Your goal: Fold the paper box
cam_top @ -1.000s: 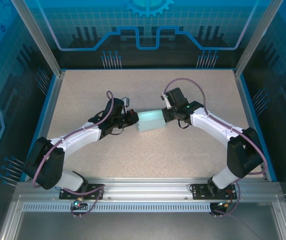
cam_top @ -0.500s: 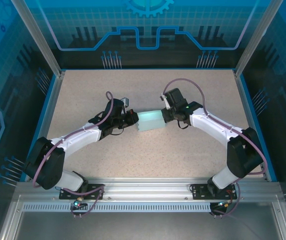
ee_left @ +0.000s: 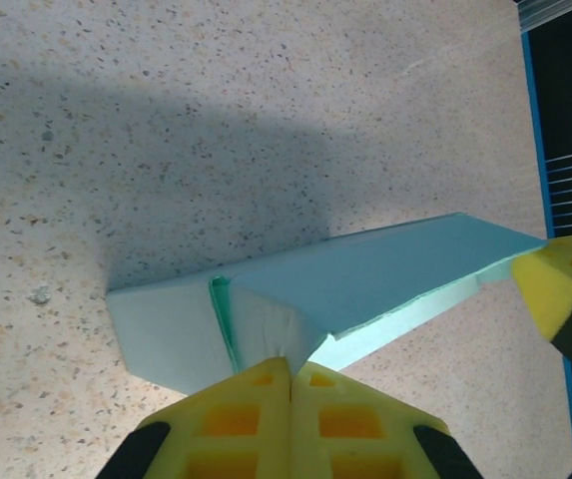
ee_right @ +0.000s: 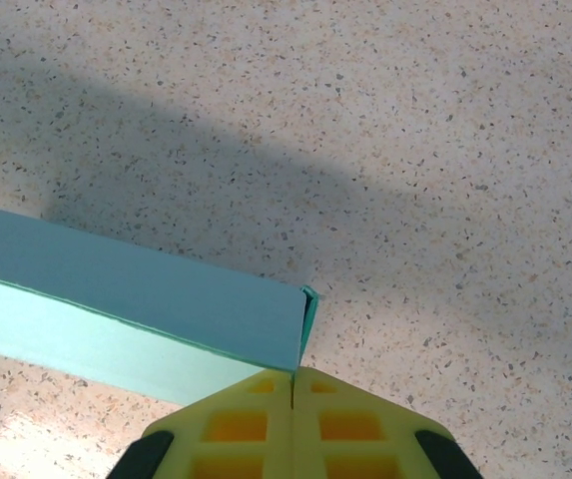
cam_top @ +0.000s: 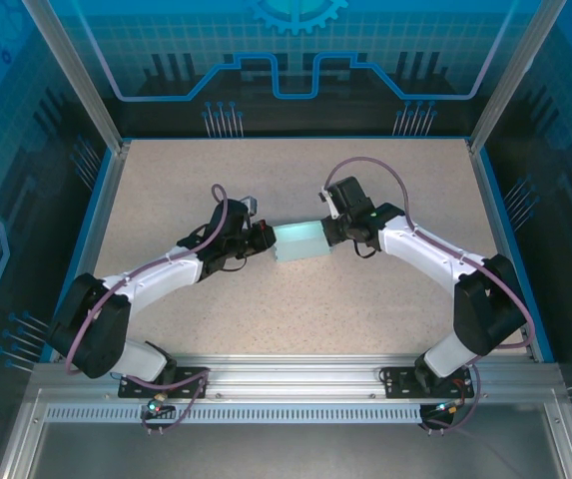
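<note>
Light blue-teal thin-card paper box [cam_top: 300, 240], folded up into a flat rectangular block, is at the middle of the speckled beige table [cam_top: 295, 180], between the two arms. Left gripper [cam_top: 266, 238] is clamped on its left end flap, yellow fingers [ee_left: 256, 399] pressed together on the card. Right gripper [cam_top: 331, 230] is likewise pinched onto the right end's edge, no gap between the fingers.

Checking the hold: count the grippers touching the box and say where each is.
2. The left gripper, shut, meets the box at its left end; the right gripper, also shut, meets its right end. Whether card is pinched inside either is unclear.
</note>
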{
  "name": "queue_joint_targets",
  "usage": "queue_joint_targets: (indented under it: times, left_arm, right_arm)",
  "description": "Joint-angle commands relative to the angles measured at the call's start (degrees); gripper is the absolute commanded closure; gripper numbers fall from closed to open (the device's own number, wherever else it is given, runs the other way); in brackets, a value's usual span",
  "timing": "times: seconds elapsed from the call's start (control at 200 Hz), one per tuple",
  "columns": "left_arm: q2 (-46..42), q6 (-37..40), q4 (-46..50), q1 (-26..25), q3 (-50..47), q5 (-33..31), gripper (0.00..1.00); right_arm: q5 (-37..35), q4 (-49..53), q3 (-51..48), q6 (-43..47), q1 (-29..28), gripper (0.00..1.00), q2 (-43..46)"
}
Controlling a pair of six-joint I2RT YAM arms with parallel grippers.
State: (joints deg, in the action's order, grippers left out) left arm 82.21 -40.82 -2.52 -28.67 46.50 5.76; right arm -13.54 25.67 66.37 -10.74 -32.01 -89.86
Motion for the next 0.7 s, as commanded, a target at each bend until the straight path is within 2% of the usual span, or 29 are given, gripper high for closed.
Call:
queue_joint_targets:
  times: [0.0, 0.25, 0.33, 0.695]
  left_arm:
    - [-0.91, 3.58, 0.22, -0.31, -2.55, -3.05, 1.0]
    - [-0.89, 4.8, -1.71, -0.28, -6.55, -3.72, 1.0]
    - [-1.63, 4.91, -2.03, -0.27, -6.55, -3.81, 0.96]
    - [-7.94, 7.43, -0.27, -0.1, -5.89, -2.62, 0.57]
  right_arm:
    - [-0.61, 1.97, -1.28, 0.0, -1.02, 1.0, 0.92]
    - [-0.13, 0.0, -3.99, -0.24, -1.04, 1.0, 1.01]
    - [-0.23, -0.52, -4.73, -0.33, -1.11, 1.0, 1.52]
    - [-0.83, -0.97, -5.37, -0.68, -1.39, 1.0, 2.67]
